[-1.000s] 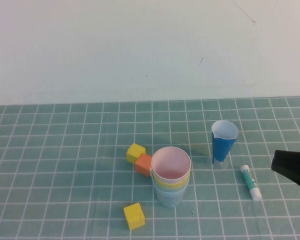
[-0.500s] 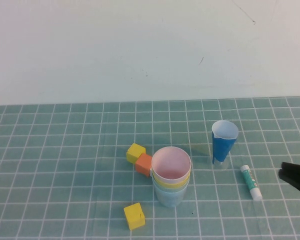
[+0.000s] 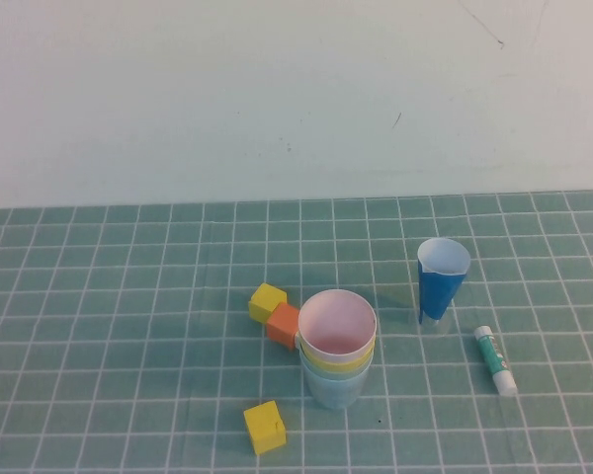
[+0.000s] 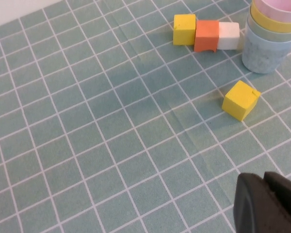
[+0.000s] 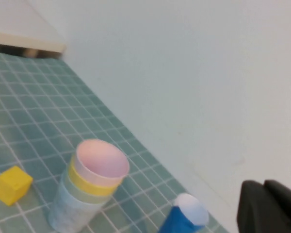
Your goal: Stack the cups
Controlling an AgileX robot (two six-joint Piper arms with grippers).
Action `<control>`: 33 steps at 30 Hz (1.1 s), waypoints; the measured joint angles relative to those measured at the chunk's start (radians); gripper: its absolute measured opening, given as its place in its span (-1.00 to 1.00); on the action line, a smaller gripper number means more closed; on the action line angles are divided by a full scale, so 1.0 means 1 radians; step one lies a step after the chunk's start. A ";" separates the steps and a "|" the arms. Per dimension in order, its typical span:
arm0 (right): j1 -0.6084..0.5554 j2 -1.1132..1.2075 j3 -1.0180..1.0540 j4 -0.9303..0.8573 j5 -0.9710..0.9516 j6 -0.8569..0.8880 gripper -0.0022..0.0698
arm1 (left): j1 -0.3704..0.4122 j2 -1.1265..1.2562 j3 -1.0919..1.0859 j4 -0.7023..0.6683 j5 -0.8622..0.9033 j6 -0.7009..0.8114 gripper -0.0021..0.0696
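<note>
The right gripper (image 5: 269,208) has withdrawn from the high view, its opening unclear, leaving the nested cups (image 3: 337,348) standing; the left gripper (image 4: 266,204) likewise unclear.

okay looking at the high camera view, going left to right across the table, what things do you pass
Two yellow blocks → orange block → stack of cups → dark blue cup → glue stick. Neither gripper appears there; left gripper and right gripper show only in their wrist views.
</note>
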 joint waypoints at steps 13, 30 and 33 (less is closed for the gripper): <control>-0.502 -0.416 0.261 -0.939 0.173 1.261 -0.94 | 0.000 0.000 0.000 -0.008 0.000 -0.002 -0.95; -0.609 -0.425 0.291 -1.142 0.262 1.529 -0.94 | 0.000 0.000 0.000 -0.012 0.000 -0.003 -0.95; -0.589 -0.425 0.291 -1.168 0.262 1.600 -0.94 | 0.000 0.000 0.000 -0.012 0.000 -0.003 -0.95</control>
